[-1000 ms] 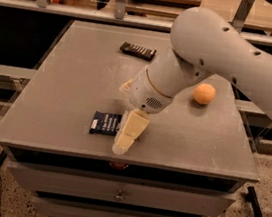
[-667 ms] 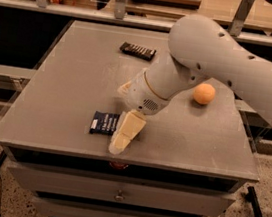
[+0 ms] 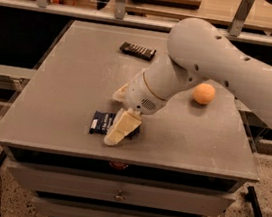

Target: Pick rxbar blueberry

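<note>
Camera view: looks down on a grey worktop (image 3: 64, 80) with drawers below it.
rxbar blueberry (image 3: 100, 122): dark blue wrapper with white lettering, lying flat near the front edge. Its left part shows just left of the end effector; its right part is hidden beneath it.
End effector (image 3: 121, 128): cream-coloured, tilted down toward the front left, set over the right end of the rxbar blueberry. It seems to touch the wrapper or sit just above it, though the arm's own bulk blocks a sure reading. How far open it is cannot be told, but it does not yet have hold of anything.
Slim black bar (image 3: 137, 50): well behind the end effector, near the far edge, untouched.
Orange ball (image 3: 204, 94): to the right of the end effector and somewhat behind it, well apart.
Step in hand: judged as the grasp itself, with the bar flat and not yet lifted.
Next move: likely a firm closing across the bar's width, then a straight lift; a thin flat wrapper could slide out instead of coming up.
</note>
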You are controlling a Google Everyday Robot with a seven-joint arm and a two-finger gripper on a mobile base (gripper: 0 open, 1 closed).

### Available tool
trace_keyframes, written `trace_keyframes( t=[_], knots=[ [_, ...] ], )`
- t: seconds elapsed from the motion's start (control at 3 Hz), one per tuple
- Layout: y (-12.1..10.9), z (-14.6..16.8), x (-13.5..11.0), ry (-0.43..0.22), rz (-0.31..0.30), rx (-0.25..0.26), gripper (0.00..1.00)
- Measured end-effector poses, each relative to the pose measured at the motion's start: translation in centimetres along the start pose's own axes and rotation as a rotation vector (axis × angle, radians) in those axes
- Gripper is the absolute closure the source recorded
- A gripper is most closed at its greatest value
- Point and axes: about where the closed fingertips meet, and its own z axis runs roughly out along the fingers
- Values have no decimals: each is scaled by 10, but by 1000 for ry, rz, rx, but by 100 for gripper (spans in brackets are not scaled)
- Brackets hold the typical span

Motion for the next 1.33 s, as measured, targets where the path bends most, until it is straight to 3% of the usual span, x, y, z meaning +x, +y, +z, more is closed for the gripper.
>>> trace_keyframes(
  t=[0.67,1.0,1.33],
  knots=[
    [-1,-4,-4,-5,0,-1,85],
    [-1,-7,-5,-5,0,-1,100],
    [-5,-11,-9,-10,-12,-4,100]
  ],
)
